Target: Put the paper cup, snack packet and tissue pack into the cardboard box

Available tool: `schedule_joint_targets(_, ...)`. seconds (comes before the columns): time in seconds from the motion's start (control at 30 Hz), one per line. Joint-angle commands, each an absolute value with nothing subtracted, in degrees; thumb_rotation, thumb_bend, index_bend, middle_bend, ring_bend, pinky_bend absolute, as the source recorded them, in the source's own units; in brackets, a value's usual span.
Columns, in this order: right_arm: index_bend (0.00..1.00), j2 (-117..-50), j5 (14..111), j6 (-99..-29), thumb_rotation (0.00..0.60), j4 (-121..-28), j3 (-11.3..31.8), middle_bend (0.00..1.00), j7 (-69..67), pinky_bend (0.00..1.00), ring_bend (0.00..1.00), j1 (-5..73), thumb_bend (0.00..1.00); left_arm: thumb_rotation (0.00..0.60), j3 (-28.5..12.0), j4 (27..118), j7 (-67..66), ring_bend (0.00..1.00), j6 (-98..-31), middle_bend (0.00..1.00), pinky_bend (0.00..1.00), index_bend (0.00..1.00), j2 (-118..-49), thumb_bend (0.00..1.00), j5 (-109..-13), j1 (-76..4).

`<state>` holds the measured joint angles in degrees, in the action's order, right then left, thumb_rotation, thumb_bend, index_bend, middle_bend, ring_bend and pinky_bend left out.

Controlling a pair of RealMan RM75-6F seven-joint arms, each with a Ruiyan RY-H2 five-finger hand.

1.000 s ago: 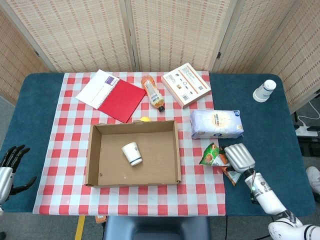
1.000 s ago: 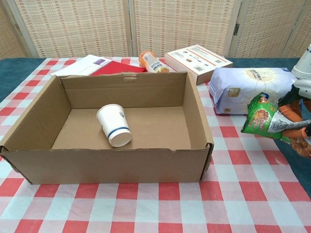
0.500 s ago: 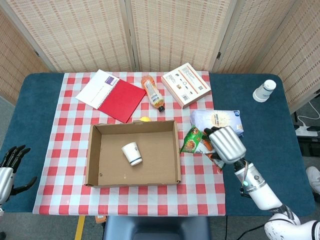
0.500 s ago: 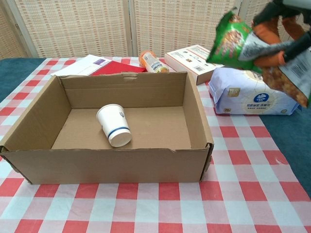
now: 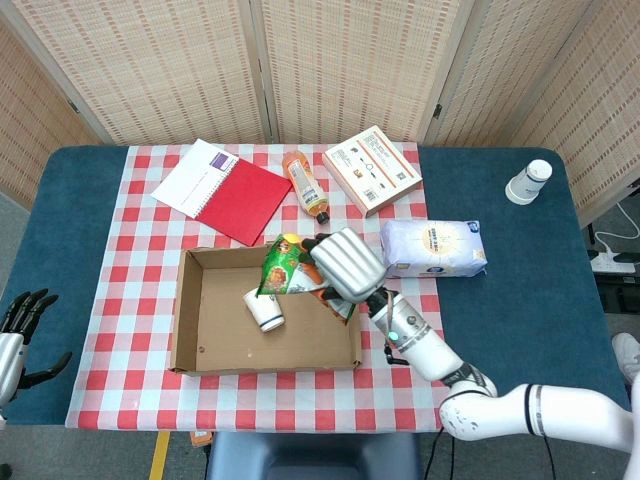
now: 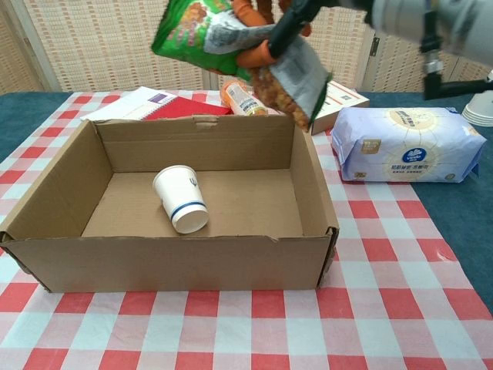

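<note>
- Head view: the right hand (image 5: 348,263) gripped the snack packet (image 5: 281,266) and held it in the air over the cardboard box (image 5: 190,318), above the box's far right part. Fingers were wrapped round the packet's middle.
- The paper cup (image 5: 264,307) lay on its side inside the box, near the centre of the floor, so that item looked done.
- The tissue pack (image 5: 434,248) sat on the cloth just right of the box, untouched.
- The left hand (image 5: 22,318) hung well left of the box, over the table's left end, fingers apart and holding nothing.
- Chest view: the snack packet (image 6: 231,48) hung clear above the box's back wall (image 6: 196,141), its lower end tilted toward the right wall. The right hand (image 6: 286,19) was mostly cut off at the top edge; its grasp on the packet was plain enough.
- The cup (image 6: 182,200) rested on the box floor, base toward the camera; the tissue pack (image 6: 406,144) lay right of the box.
- My read: step two of three, packet in transit. The next move called for coming a bit lower and nearer the box centre, then letting go clear of the cup. After that, the tissue pack.
</note>
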<state>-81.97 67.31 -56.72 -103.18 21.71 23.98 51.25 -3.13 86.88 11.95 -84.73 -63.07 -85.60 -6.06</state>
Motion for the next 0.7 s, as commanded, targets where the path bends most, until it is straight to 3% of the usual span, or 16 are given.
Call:
schedule_joint_targets(0.03,0.8,-87.2,66.88,-55.98,0.6,-98.47,22.42,0.56,22.34,0.77,0.58,54.32,0.3,0.6,-3.2,86.73,12.3,0.0,-84.65,0.05,0.29,0.14,-62.99,0.24,-85.48,-6.05)
schedule_joint_targets(0.1,0.72,-88.4,66.23,-55.02,0.6,-97.29,21.85,0.55,21.9,0.72,0.52,55.21,0.26,0.6,-3.21,86.64,12.54,0.0,-84.54,0.05,0.29,0.14,-62.96,0.24,-85.44,-6.08)
schedule_joint_targets(0.13,0.63,-88.35,65.13,-53.62,0.6,-97.23,21.43,0.52,21.73,0.62,0.44,55.62,0.2,0.6,-3.2,86.61,12.62,0.0,-84.52,0.05,0.29,0.14,-62.94,0.24,-85.46,-6.08)
schedule_joint_targets(0.2,0.36,-87.23,61.89,-49.98,0.6,-97.78,20.66,0.36,22.12,0.31,0.2,56.54,0.06,0.6,-3.19,86.56,12.78,0.0,-84.55,0.05,0.29,0.14,-62.91,0.24,-85.5,-6.07)
schedule_joint_targets(0.23,0.3,-87.23,61.89,-49.98,0.6,-97.78,20.66,0.31,22.12,0.24,0.16,56.54,0.04,0.6,-3.19,86.56,12.78,0.0,-84.55,0.05,0.29,0.14,-62.91,0.24,-85.5,-6.07)
schedule_joint_targets(0.3,0.06,-86.18,59.49,-47.72,0.6,-98.35,20.25,0.09,22.75,0.03,0.01,57.23,0.0,0.6,-3.22,86.55,12.9,0.0,-84.62,0.05,0.29,0.14,-62.89,0.24,-85.53,-6.05)
schedule_joint_targets(0.37,0.0,-84.46,54.58,-45.22,0.6,-99.57,20.0,0.0,24.31,0.0,0.0,58.76,0.0,0.6,-3.25,86.48,13.13,0.0,-84.7,0.05,0.29,0.14,-62.84,0.24,-85.55,-6.03)
schedule_joint_targets(0.7,0.0,-79.73,51.56,-51.63,0.6,-105.76,19.45,0.0,27.55,0.0,0.0,58.97,0.0,0.6,-3.23,86.37,13.63,0.0,-84.75,0.05,0.29,0.14,-62.67,0.24,-85.69,-5.97)
